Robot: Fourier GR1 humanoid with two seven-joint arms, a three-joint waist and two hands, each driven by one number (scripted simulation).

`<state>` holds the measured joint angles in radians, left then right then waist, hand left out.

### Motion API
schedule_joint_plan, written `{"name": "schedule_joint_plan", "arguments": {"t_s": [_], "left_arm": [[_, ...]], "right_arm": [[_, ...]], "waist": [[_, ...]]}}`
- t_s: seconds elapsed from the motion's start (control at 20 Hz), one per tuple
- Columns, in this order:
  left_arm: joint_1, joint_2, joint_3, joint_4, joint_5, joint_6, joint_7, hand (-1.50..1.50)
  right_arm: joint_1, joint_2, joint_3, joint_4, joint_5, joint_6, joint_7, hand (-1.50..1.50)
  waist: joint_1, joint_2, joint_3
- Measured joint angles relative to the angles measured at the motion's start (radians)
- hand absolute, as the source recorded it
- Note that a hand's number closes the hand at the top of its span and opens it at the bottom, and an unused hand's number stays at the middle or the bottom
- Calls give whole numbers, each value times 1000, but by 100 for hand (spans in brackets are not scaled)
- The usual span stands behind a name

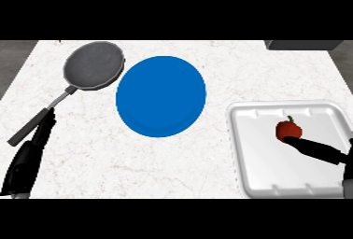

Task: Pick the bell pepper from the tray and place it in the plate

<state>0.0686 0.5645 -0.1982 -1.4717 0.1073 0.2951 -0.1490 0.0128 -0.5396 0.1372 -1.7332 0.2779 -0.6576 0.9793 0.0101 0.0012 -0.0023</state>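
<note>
right robot hand [321,151] enters at the lower right edge, fingers stretched straight, released, its tip touching the lower side of the red bell pepper [286,129]. the pepper sits upright in the white tray [248,158], towards its upper middle part. blue plate [160,95] lies on the table [172,163] left of the tray, apart from it. grey pan [95,65] just beside the plate's upper left. left robot hand [27,161] rests at lower left, fingers straight, beside the pan handle.
</note>
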Motion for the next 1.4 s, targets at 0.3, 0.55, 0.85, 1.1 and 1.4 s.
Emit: {"name": "schedule_joint_plan", "arguments": {"t_s": [0.3,0.55,0.85,1.1,1.4], "left_arm": [[-5,-25,25,26,-21,-21,-13,0],[-3,-57,46,6,-61,-39,19,0],[39,-65,100,-10,-74,-88,-4,0],[12,-101,143,51,-100,-133,-36,0],[30,-121,180,-32,-139,-166,30,0]], "right_arm": [[-45,-11,-7,81,-63,123,4,-150],[-76,19,-35,122,-78,194,-16,-150],[-107,67,-70,237,-112,283,-119,-150],[-144,112,-102,322,-99,337,-156,-150],[-174,171,-122,395,-52,356,-189,-150]], "waist": [[-5,-1,2],[-7,-1,2],[-5,-1,2],[-7,-1,2],[-6,-1,2]]}}
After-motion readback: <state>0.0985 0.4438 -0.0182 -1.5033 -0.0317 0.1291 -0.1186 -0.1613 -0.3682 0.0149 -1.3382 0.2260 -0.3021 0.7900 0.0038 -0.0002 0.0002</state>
